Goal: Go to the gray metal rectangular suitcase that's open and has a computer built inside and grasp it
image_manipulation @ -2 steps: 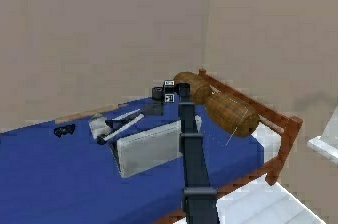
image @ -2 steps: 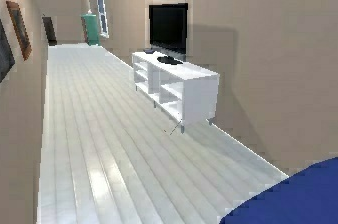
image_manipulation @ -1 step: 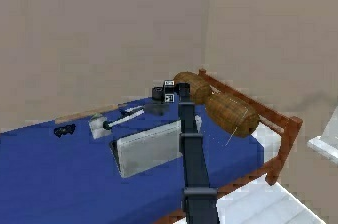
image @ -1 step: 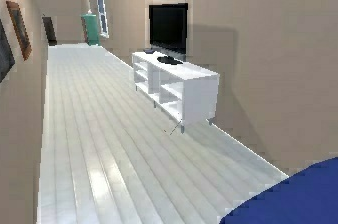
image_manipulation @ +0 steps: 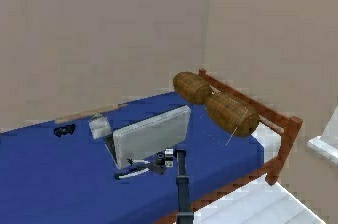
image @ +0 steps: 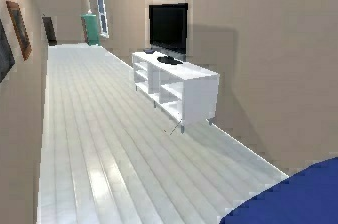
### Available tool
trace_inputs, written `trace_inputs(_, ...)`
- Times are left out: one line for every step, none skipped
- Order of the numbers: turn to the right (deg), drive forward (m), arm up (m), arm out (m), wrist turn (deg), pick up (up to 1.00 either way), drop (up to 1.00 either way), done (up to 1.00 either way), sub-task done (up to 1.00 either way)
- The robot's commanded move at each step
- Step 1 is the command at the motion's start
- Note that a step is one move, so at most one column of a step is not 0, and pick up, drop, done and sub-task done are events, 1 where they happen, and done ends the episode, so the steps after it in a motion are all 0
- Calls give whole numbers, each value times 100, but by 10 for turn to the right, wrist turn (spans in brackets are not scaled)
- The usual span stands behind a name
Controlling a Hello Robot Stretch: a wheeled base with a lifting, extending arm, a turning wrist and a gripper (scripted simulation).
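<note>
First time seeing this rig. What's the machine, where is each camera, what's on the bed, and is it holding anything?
It is a simulated wheeled robot with one extending arm and a two-finger gripper. The forward view looks ahead and somewhat down. It shows a pale plank floor, a white shelf unit carrying a dark television, and the corner of a blue bed. The arm side view looks out to the side where the arm reaches. There the dark arm rises from the bottom edge over the bed's blue cover. On the cover lie an open gray suitcase, two brown bolsters and a few small items near the wall. The gripper shows just below the suitcase in the picture. I cannot tell whether it holds anything.
</note>
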Motion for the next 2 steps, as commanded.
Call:
trace_inputs(0,0,0,0,0,100,0,0,0)
trace_inputs(0,0,10,0,0,0,0,0,0)
